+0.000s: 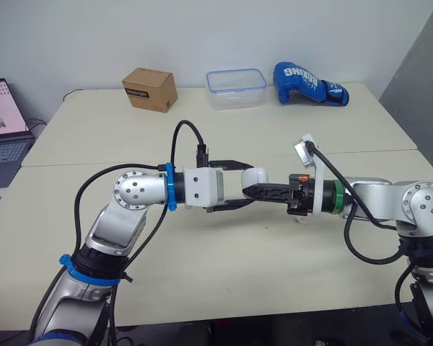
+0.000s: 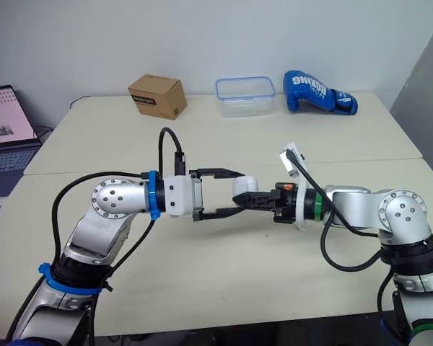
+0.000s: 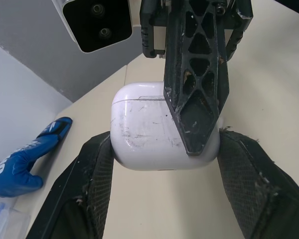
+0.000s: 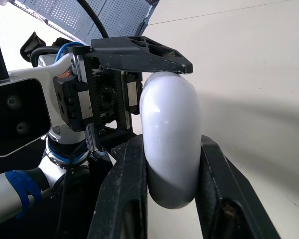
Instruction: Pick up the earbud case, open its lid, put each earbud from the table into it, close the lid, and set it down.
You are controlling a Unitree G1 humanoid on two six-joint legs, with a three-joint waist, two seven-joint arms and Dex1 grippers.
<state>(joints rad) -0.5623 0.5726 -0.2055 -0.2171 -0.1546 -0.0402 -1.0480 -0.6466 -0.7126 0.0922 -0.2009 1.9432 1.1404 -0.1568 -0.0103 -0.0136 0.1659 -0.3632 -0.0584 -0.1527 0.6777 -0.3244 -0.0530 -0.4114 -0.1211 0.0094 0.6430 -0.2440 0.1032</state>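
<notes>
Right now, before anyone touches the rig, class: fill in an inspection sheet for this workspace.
Surface: pale beige table, a seam across it.
Job's things: small glossy white plastic earbud case, lid shut, held off the table.
Clutter: brown cardboard box, clear plastic tub with blue rim, blue boxing glove, all along the far edge.
End effectors: right end effector clamps the case; left end effector flanks it, grip unclear.
Cables: black cables loop over both arms.
Surroundings: open laptop to the left; white wall behind.
</notes>
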